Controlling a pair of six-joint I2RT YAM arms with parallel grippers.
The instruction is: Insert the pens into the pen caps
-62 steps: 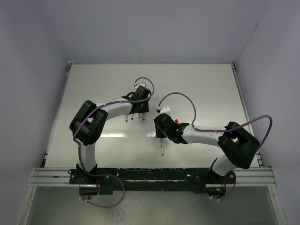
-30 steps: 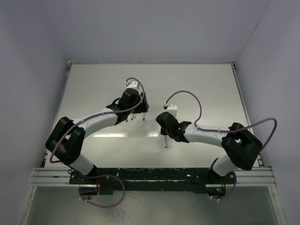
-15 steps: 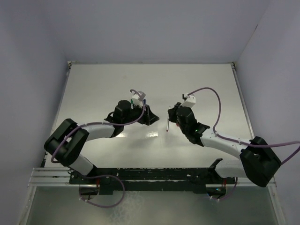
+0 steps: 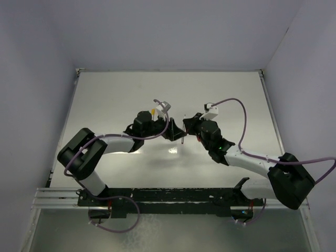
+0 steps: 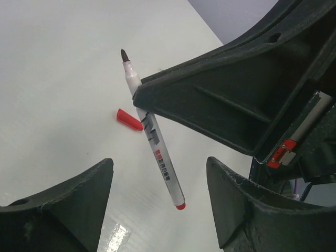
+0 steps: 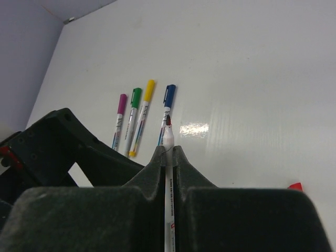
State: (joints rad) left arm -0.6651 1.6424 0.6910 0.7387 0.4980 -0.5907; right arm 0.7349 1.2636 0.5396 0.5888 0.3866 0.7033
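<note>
The right pincer (image 6: 168, 153) squeezes the red pen (image 5: 157, 147), whose dark tip is bare. The left pincer (image 5: 157, 170) is wide open, right by it. The red cap (image 5: 129, 119) lies on the table (image 5: 63, 79). Four capped pens (image 6: 134, 107) lie side by side.

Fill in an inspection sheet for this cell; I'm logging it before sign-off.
Surface: white table, one glare patch.
Job's things: red pen uncapped, held in the air; red cap loose on the table; purple pen, green pen, yellow pen and blue pen capped, lying side by side.
Clutter: nothing seen.
Grippers: right gripper shut on the red pen; left gripper open, empty.
Cables: purple cables loop off both wrists.
Surroundings: plain walls; metal rail at the near edge.
</note>
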